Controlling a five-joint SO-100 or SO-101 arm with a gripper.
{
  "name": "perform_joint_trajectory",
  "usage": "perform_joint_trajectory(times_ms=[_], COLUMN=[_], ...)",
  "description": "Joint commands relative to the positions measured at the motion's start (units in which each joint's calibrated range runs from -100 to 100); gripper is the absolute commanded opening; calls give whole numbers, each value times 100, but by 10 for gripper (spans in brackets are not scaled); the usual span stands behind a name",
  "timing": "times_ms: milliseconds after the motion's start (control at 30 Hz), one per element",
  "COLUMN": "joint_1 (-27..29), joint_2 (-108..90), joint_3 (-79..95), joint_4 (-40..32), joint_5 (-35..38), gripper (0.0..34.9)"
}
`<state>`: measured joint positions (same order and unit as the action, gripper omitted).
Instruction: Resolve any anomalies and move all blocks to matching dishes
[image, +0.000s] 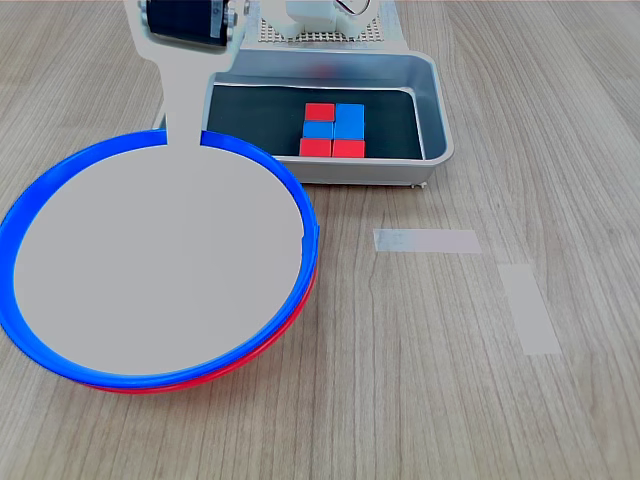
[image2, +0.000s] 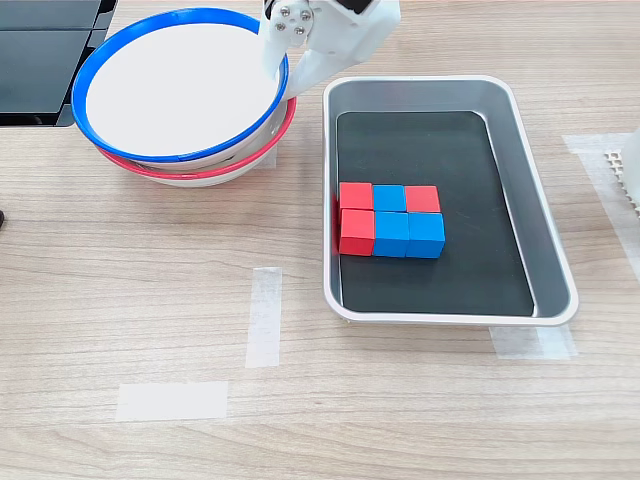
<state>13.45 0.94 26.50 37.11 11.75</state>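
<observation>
Pale wood-grain tabletop with tape strips. The round blue-rimmed dish (image2: 180, 95) sits nested on the red-rimmed dish (image2: 190, 172), beside the grey metal tray (image2: 545, 240). The white gripper (image2: 280, 70) is clamped on the blue rim, nearest the tray. Dishes look light, stiff, slick; the rim is the only hold. In the tray: six small cubes (image2: 390, 220) touching, three red, three blue.
</observation>
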Motion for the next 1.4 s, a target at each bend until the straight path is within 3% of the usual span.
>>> perform_joint_trajectory(times_ms=[0, 600, 900, 1367], joint_1=[-42, 34, -785, -2206], joint_2=[-124, -1667, -1684, -1181], joint_3=[-215, 40, -906, -916], joint_4=[-59, -67, 602, 734], joint_5=[39, 68, -137, -293], gripper=[2, 0, 0, 0])
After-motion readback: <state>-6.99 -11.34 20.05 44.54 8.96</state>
